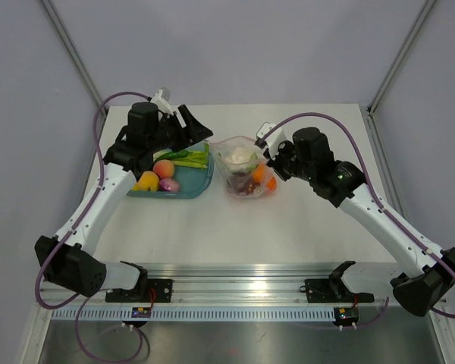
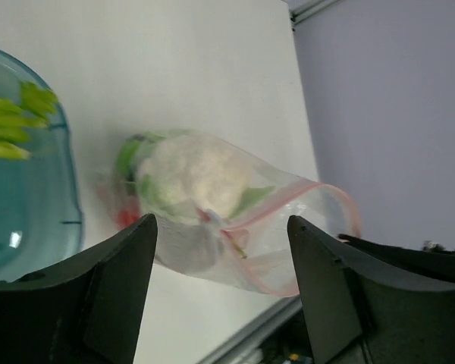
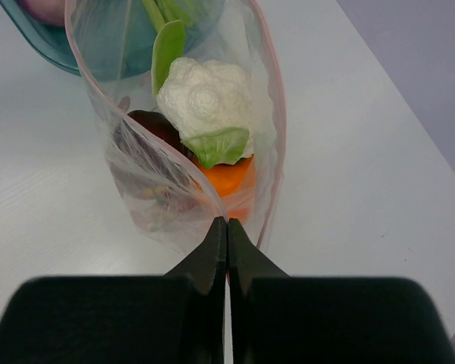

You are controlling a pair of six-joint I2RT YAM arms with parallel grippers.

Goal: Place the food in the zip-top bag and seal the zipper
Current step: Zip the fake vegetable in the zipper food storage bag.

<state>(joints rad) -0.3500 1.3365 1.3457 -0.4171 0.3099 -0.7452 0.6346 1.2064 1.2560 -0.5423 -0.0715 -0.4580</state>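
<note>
The clear zip-top bag [image 1: 243,171] lies open at mid-table, holding a white cauliflower [image 3: 205,95], an orange piece [image 3: 231,178] and darker pieces. Its pink zipper [image 3: 277,121] curves round the open mouth. My right gripper [image 3: 227,221] is shut, pinching the bag's thin right edge. My left gripper [image 2: 221,221] hovers open above the bag [image 2: 212,205], with the cauliflower [image 2: 193,178] showing between its fingers and nothing held. In the top view the left gripper [image 1: 191,125] sits over the tray's far side. More food rests in the tray: a peach [image 1: 164,167], a yellow piece [image 1: 145,182], a purple piece [image 1: 168,184] and green stalks [image 1: 191,158].
A teal tray [image 1: 191,188] stands just left of the bag, almost touching it. Metal frame posts rise at the table's back corners. A rail with the arm bases runs along the near edge.
</note>
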